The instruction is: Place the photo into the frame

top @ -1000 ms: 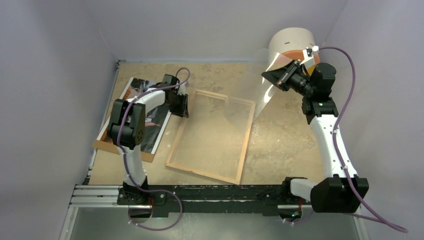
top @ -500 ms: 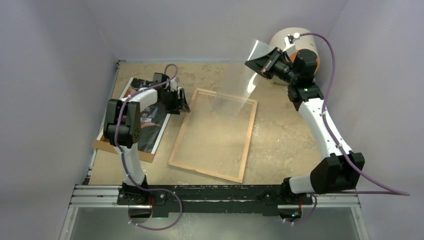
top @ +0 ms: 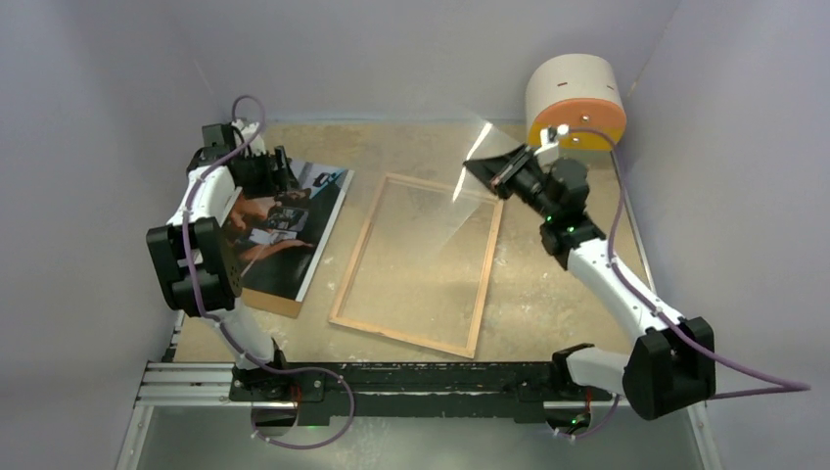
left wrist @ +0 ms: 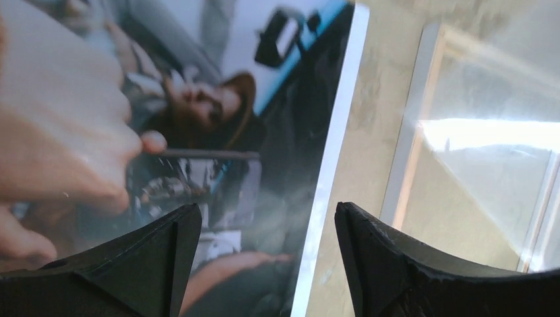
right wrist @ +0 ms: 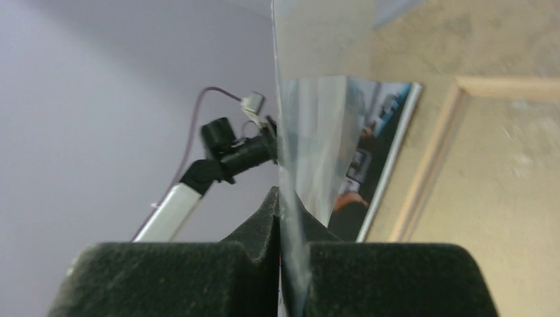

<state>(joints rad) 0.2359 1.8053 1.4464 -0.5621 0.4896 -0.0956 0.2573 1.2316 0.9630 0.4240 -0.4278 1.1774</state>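
Photo (top: 284,230) lay flat, picture side up, just left of the frame (top: 354,257). Its long axis ran roughly parallel to the frame's long sides, its far corner near the frame's far left corner. My left claw (left wrist: 267,211), the nearer one, hung over that far end, jaws spread and empty. My right claw (top: 492,168), above the frame's far right corner, pinched a clear sheet (top: 472,186).

The frame (top: 352,257) — thin, rectangular, light wood-coloured face up — lies flat, its clear pane (top: 468,181) tilted in the air above its far right corner, while the photo (top: 294,211), a glossy white-bordered print of dark, bluish and reddish-brown tones, lies face up just left of it, not touching.
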